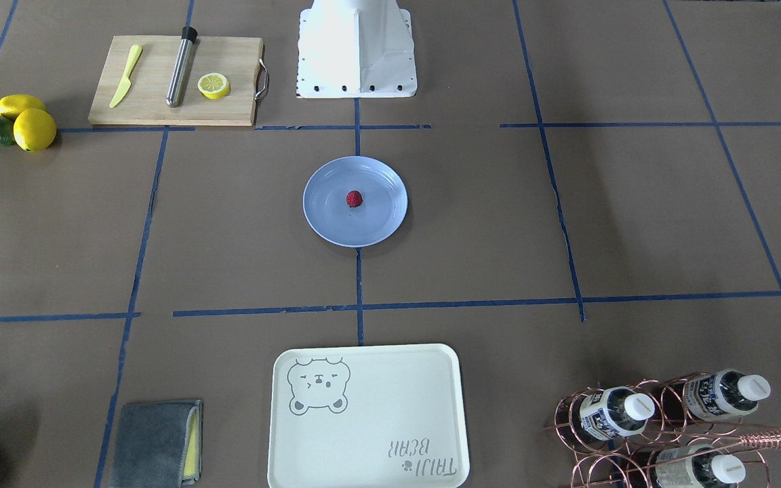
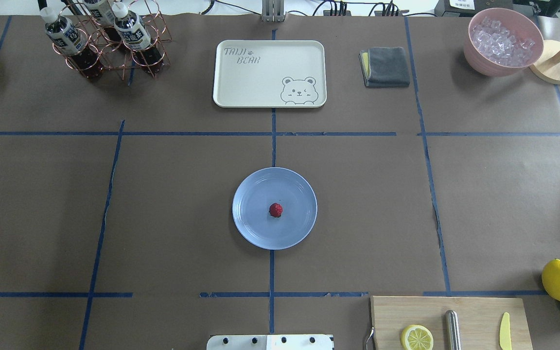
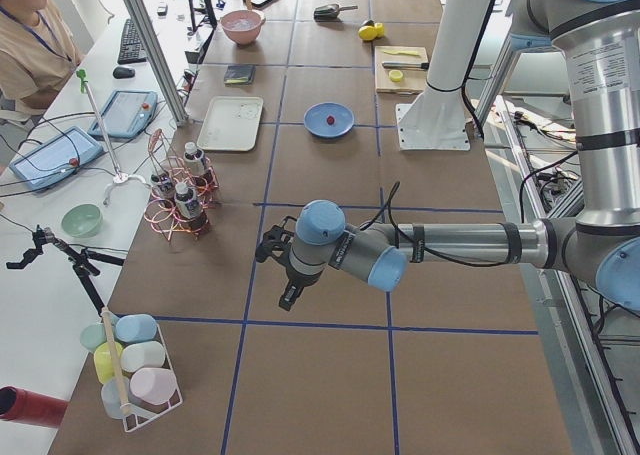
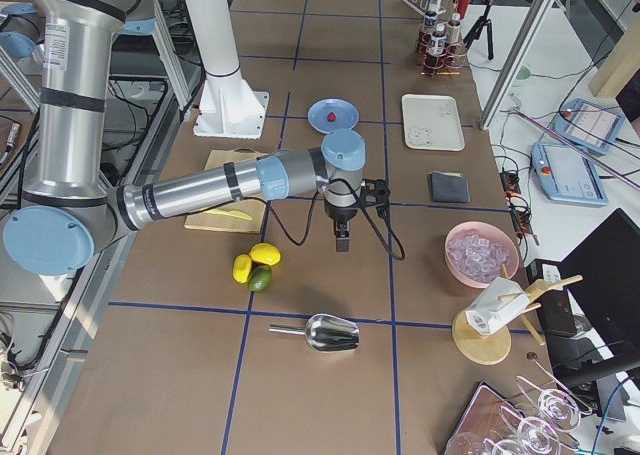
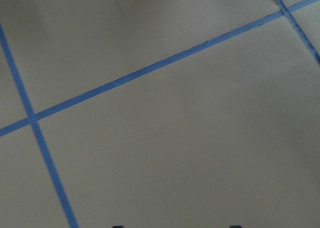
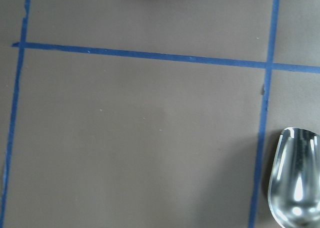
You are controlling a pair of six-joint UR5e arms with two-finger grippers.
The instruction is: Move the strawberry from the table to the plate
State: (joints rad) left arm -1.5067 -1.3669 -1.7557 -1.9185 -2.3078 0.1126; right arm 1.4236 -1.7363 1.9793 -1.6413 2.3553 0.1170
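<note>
The small dark-red strawberry [image 1: 354, 198] [image 2: 275, 210] lies near the middle of the light-blue plate [image 1: 377, 227] [image 2: 253, 223], which sits at the centre of the brown table [image 1: 499, 217]. Neither arm is near it. The left gripper [image 3: 286, 275] hovers over bare table far off to the robot's left, beyond the bottle rack. The right gripper [image 4: 342, 237] points down over bare table far to the robot's right, near the lemons. Both show only in the side views, and both are open.
A cream bear tray [image 2: 269, 73], grey cloth [image 2: 386, 66], pink ice bowl [image 2: 502, 41] and bottle rack [image 2: 107, 39] line the far side. A cutting board [image 1: 173, 81] holds a lemon half, knife and metal rod. Lemons and a lime [image 1: 17, 122] lie nearby, as does a metal scoop [image 6: 295, 180].
</note>
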